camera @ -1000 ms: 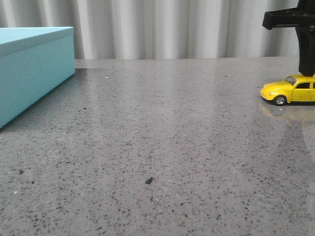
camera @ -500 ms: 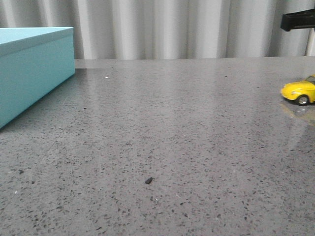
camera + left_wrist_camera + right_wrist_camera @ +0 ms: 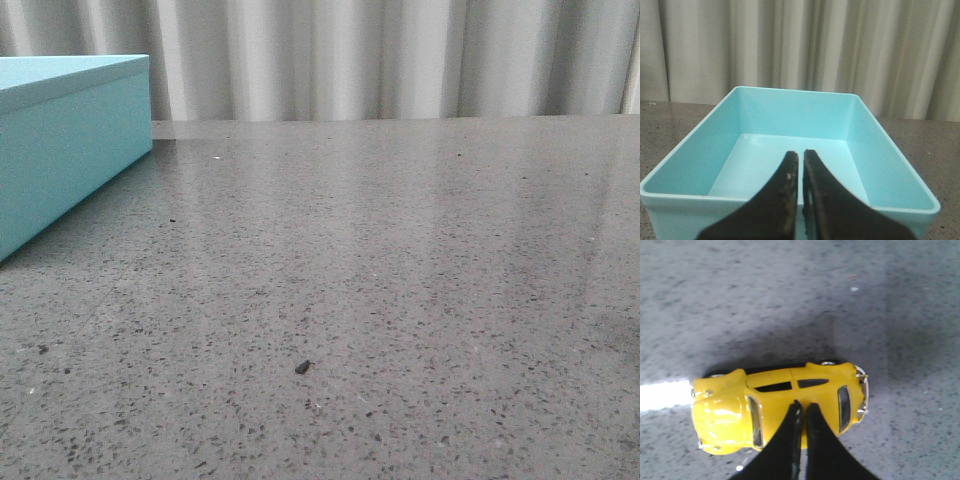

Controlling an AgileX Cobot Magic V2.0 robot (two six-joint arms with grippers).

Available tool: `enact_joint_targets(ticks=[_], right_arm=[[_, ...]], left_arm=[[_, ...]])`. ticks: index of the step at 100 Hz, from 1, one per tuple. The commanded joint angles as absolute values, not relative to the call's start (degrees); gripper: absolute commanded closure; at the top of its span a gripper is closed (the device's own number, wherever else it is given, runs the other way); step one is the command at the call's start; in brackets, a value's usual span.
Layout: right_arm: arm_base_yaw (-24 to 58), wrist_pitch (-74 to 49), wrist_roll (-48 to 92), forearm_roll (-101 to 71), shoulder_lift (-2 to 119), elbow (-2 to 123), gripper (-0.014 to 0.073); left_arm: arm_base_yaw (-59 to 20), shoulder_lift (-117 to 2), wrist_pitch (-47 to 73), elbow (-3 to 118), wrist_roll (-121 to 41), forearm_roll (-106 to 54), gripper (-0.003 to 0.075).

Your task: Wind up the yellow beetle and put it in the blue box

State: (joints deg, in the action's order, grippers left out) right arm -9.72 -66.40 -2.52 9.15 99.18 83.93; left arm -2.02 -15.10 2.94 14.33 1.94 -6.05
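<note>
The yellow beetle (image 3: 725, 412) shows only in the right wrist view, seen from above, standing on the grey table. My right gripper (image 3: 803, 405) is shut, its closed tips resting on the middle of the car's roof. The blue box (image 3: 60, 140) stands at the far left in the front view. In the left wrist view it (image 3: 790, 107) is open and empty. My left gripper (image 3: 801, 154) is shut and empty, hovering over the box's near rim. Neither gripper nor the car shows in the front view.
The grey speckled table (image 3: 380, 260) spreads across the front view, with a small dark speck (image 3: 302, 367) near the front. A pale pleated curtain (image 3: 350, 55) hangs behind the table's far edge.
The yellow beetle and my right gripper on its roof have slid to the right and left the front view. The blue box has not moved.
</note>
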Motion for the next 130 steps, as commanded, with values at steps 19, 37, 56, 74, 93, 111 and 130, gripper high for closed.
enact_joint_targets(ticks=[19,37,56,74,93,111,130], right_arm=[[-11.53,-66.31,-2.52,10.45,98.71,84.38,0.0654],[-9.71,-66.31,-2.52,6.99,93.99,88.77,0.0654],[-6.30,-65.35,-2.52,5.38,86.62,93.99,0.0654],[-4.47,-65.85,-2.52,4.22,83.62,95.01,0.0654],[-3.91,-67.19,-2.52,3.25,82.37,95.01,0.0654],[-2.99,-65.46,-2.52,1.21,80.94,95.01,0.0654],[0.61,-62.62,-2.06,1.08,79.10,95.01,0.0654]], left_arm=[[-1.97,-16.10,-1.56,16.41,2.48,-6.41,0.0741],[-1.97,-16.10,-1.56,16.41,2.48,-6.41,0.0741],[-1.97,-16.10,-1.56,16.41,2.48,-6.41,0.0741],[-1.97,-16.10,-1.56,16.41,2.48,-6.41,0.0741],[-1.97,-16.10,-1.56,16.41,2.48,-6.41,0.0741],[-1.97,-16.10,-1.66,16.41,2.48,-6.41,0.0741],[-1.97,-16.10,-1.66,16.41,2.48,-6.41,0.0741]])
